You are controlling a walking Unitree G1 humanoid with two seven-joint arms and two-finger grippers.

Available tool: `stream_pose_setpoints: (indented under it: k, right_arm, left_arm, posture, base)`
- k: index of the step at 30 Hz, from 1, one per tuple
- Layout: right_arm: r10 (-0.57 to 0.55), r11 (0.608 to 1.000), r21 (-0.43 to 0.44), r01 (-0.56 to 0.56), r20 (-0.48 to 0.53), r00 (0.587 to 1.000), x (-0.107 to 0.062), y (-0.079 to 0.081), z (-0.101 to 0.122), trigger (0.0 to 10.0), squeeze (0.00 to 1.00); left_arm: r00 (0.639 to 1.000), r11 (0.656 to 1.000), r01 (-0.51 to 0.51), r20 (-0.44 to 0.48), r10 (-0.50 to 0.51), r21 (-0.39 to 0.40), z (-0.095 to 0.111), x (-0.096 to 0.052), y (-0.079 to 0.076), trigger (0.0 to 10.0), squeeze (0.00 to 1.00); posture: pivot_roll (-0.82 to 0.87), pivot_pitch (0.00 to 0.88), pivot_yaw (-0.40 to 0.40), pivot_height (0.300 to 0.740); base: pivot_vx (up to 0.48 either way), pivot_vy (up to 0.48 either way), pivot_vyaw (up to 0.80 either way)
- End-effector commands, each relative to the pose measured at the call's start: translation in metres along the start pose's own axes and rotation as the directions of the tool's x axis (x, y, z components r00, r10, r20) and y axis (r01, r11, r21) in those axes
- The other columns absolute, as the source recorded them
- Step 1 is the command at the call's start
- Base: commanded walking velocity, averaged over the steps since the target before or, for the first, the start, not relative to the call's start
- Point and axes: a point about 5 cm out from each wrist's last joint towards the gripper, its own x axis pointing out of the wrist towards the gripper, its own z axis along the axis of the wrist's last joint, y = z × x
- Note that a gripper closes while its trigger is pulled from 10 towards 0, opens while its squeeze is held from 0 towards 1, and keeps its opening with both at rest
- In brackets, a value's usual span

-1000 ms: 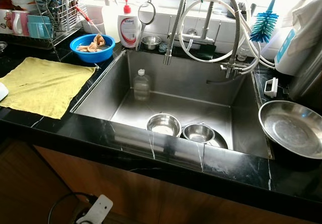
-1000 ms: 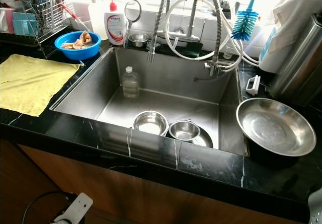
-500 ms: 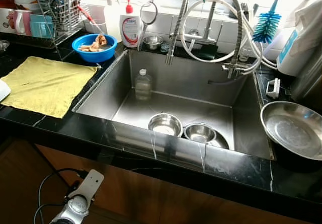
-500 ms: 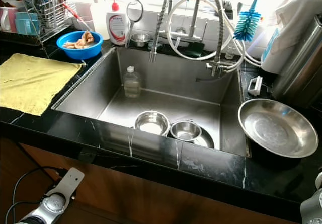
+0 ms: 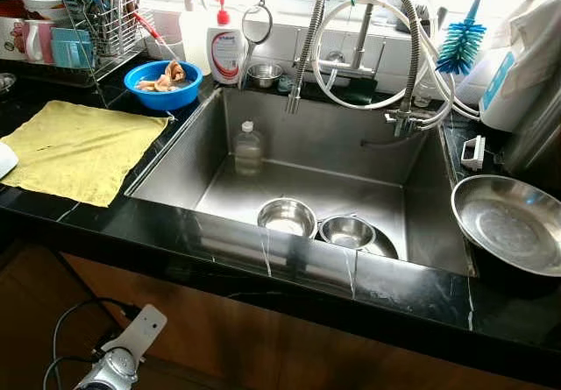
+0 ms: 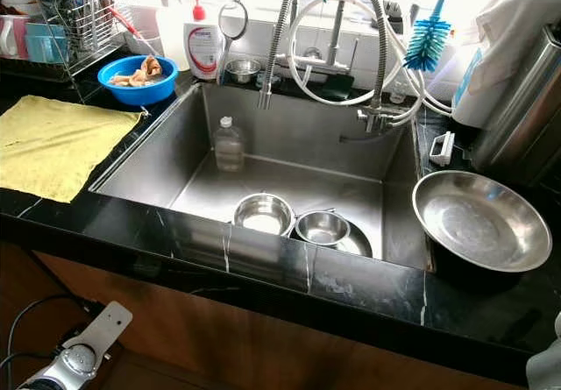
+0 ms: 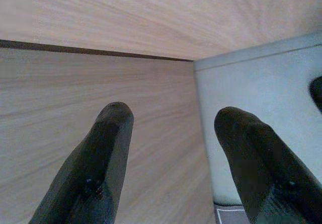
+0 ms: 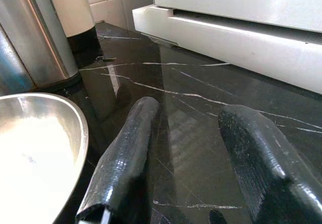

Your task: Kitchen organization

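In the steel sink [image 5: 175, 158] two small steel bowls [image 5: 286, 216] [image 5: 347, 230] sit side by side near the front wall, the right one on a steel plate [image 5: 383, 248]. A clear plastic bottle [image 5: 247, 149] stands at the sink's back left. A large steel bowl [image 5: 508, 223] rests on the black counter at the right. My left arm [image 5: 114, 368] hangs low in front of the wooden cabinet; its gripper [image 7: 173, 112] is open with nothing in it. My right gripper [image 8: 191, 108] is open over the black counter, beside the large steel bowl [image 8: 35, 148].
A yellow cloth [image 5: 74, 149] lies on the counter at the left. Behind it are a blue bowl [image 5: 160, 81] with scraps, a dish rack [image 5: 96, 17] and a soap bottle [image 5: 225, 48]. The spring faucet [image 5: 302, 48] and hoses hang over the sink. A blue brush [image 5: 460, 44] stands at the back right.
My left arm has come further into view at the lower left and drifted leftward below the counter edge. The camera barely moved. Nothing in the sink moved.
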Motion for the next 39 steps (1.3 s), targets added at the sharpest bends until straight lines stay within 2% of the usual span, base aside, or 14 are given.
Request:
stream_pose_setpoints:
  k: [1,4,8,11,14,15,16,17,21,22,23,24,30,39]
  right_arm:
    - [-0.005,1.0,0.01,0.005,0.014,1.0,-0.001,0.0,0.002,10.0,0.0]
    - [-0.001,0.999,0.041,0.0,0.011,1.0,0.0,0.0,0.0,10.0,0.0]
    - [0.006,0.999,0.044,-0.006,0.005,1.0,0.0,0.0,0.0,10.0,0.0]
    - [0.005,0.998,0.055,-0.005,0.006,1.0,0.0,0.001,0.0,10.0,0.0]
    - [0.018,0.995,0.098,-0.019,0.009,1.0,0.002,0.005,0.001,10.0,0.0]
    - [0.025,0.992,0.12,-0.026,0.009,1.0,0.003,0.007,0.001,10.0,0.64]
    - [0.036,0.99,0.135,-0.037,0.01,0.999,0.003,0.009,0.002,10.0,1.0]
    - [0.064,0.984,0.165,-0.064,0.007,0.998,0.004,0.013,0.002,10.0,1.0]
    - [0.105,0.976,0.192,-0.1,-0.016,0.994,0.009,0.021,0.001,10.0,1.0]
    - [0.125,0.976,0.186,-0.117,-0.034,0.992,0.012,0.025,0.0,10.0,0.11]
    - [0.135,0.975,0.182,-0.125,-0.042,0.99,0.013,0.027,-0.001,10.0,0.11]
    - [0.144,0.974,0.183,-0.133,-0.052,0.988,0.014,0.029,-0.002,10.0,0.0]
    - [0.248,0.955,0.199,-0.221,-0.122,0.961,0.018,0.047,-0.01,10.0,0.0]
    - [0.356,0.925,0.187,-0.33,-0.131,0.925,0.016,0.067,-0.01,10.0,0.0]
  left_arm:
    - [0.999,1.0,0.024,-0.031,-0.024,-0.001,-0.006,-0.001,-0.004,10.0,0.0]
    - [0.999,1.0,0.026,-0.038,-0.026,-0.005,-0.008,-0.001,-0.006,10.0,0.0]
    - [0.999,0.999,0.023,-0.041,-0.025,-0.043,-0.008,-0.001,-0.007,10.0,0.0]
    - [0.999,0.999,0.029,-0.033,-0.031,-0.043,-0.007,-0.001,-0.009,10.0,0.0]
    - [0.999,0.998,0.039,-0.019,-0.04,-0.046,-0.005,-0.001,-0.012,10.0,0.0]
    - [0.999,0.998,0.041,-0.016,-0.041,-0.047,-0.004,-0.002,-0.013,10.0,0.0]
    - [0.999,0.998,0.041,-0.015,-0.042,-0.049,-0.004,-0.002,-0.013,10.0,0.0]
    - [0.999,0.998,0.041,-0.013,-0.042,-0.052,-0.002,-0.002,-0.014,10.0,0.0]
    - [0.999,0.997,0.044,-0.008,-0.045,-0.055,0.0,-0.002,-0.016,10.0,0.0]
    - [0.999,0.997,0.046,-0.004,-0.046,-0.055,0.001,-0.002,-0.016,10.0,0.0]
    - [0.999,0.997,0.047,-0.003,-0.047,-0.055,0.001,-0.002,-0.016,10.0,0.0]
    - [0.999,0.997,0.047,-0.002,-0.047,-0.056,0.001,-0.002,-0.017,10.0,0.0]
    - [0.999,0.997,0.05,0.002,-0.05,-0.062,0.003,-0.002,-0.018,10.0,0.0]
    - [0.998,0.996,0.054,0.015,-0.054,-0.064,0.004,-0.002,-0.022,10.0,0.0]
  posture:
    - [-0.03,0.0,-0.043,0.74]
    - [-0.03,0.0,-0.042,0.74]
    - [-0.03,0.0,-0.045,0.74]
    - [-0.03,0.0,-0.044,0.74]
    - [-0.04,0.0,-0.038,0.74]
    - [-0.04,0.0,-0.038,0.74]
    - [-0.04,0.0,-0.039,0.74]
    - [-0.04,0.0,-0.039,0.74]
    - [-0.04,0.0,-0.036,0.74]
    - [-0.05,0.0,-0.036,0.74]
    - [-0.05,0.0,-0.035,0.74]
    - [-0.05,0.0,-0.036,0.74]
    - [-0.04,0.0,-0.037,0.74]
    - [-0.04,0.0,-0.037,0.74]
  base:
    - [0.0,0.0,0.0]
    - [0.0,0.0,0.0]
    - [0.0,0.0,0.0]
    - [0.0,0.0,0.0]
    - [0.0,0.0,0.0]
    - [0.0,0.0,0.0]
    - [0.0,0.0,0.0]
    - [0.0,0.0,0.0]
    - [0.0,0.0,0.0]
    - [0.0,0.0,0.0]
    - [0.0,0.0,0.0]
    - [0.0,0.0,0.0]
    - [0.0,0.0,0.0]
    - [0.0,0.0,0.0]
